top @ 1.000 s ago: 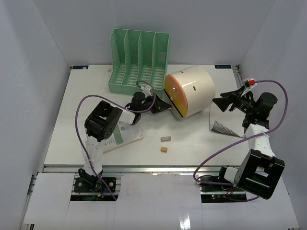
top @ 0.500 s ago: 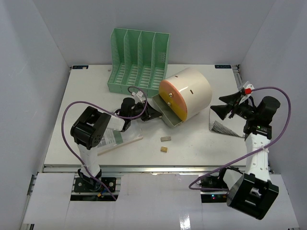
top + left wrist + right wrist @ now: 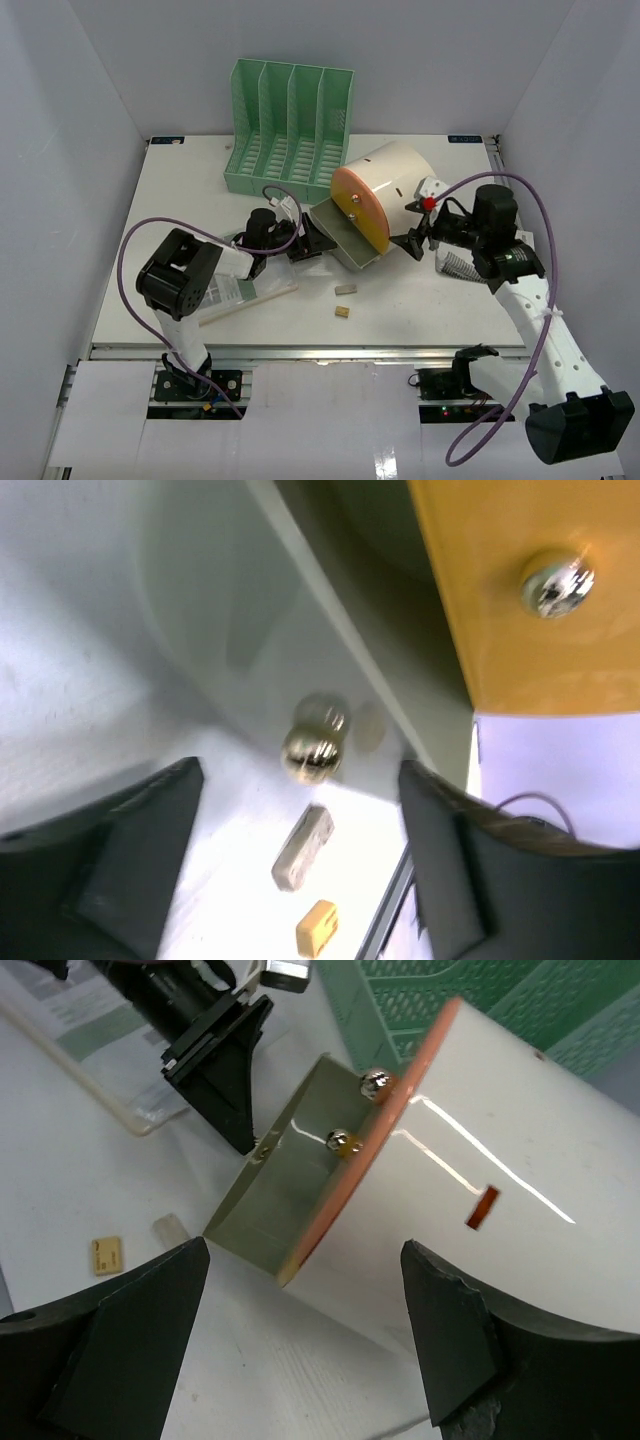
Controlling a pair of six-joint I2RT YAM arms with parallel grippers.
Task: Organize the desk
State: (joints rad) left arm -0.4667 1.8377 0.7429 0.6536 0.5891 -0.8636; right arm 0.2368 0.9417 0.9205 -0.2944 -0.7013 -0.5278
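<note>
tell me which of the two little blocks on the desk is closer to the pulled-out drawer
The pale grey block, lying just in front of the drawer. The yellow block sits farther off, nearer the front edge of the desk.

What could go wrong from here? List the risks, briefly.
1. The round box lies on its curved side with its drawer pulled out; a nudge from the open right gripper may shift it.
2. The open left gripper hangs by the drawer knob; the eraser and yellow block nearby could get swept away.
</note>
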